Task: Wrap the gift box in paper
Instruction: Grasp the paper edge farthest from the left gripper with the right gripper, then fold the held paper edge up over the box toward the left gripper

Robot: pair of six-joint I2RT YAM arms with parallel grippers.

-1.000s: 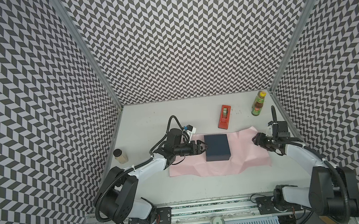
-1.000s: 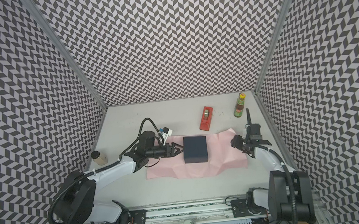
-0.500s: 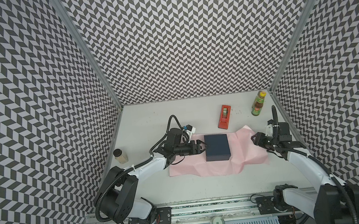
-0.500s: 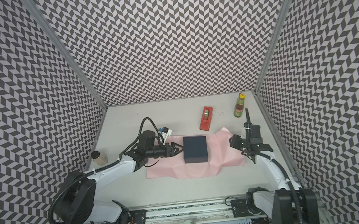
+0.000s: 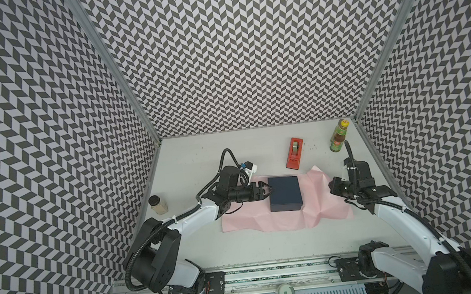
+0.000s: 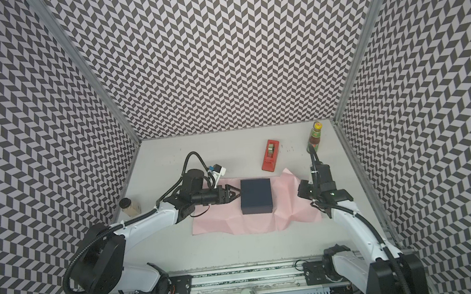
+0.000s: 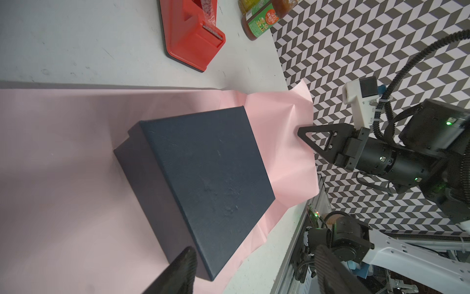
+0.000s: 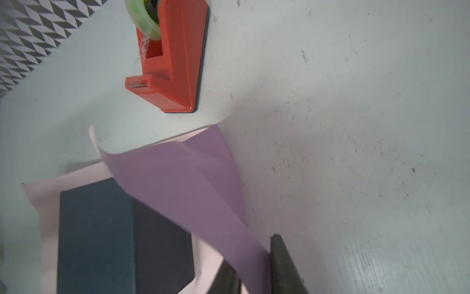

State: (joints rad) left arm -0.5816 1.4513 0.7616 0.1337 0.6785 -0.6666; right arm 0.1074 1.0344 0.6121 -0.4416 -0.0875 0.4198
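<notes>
Barely started here: my right gripper is pinching the paper edge up, my left gripper sits open by the bare gift box, all folding left.

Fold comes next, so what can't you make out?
- How deep the right gripper bites the paper: lifted paper covers one finger, right wrist view.
- Whether left gripper touches the gift box: fingers blurred in left wrist view, too small in both top views.
- Paper under the box: hidden.
</notes>
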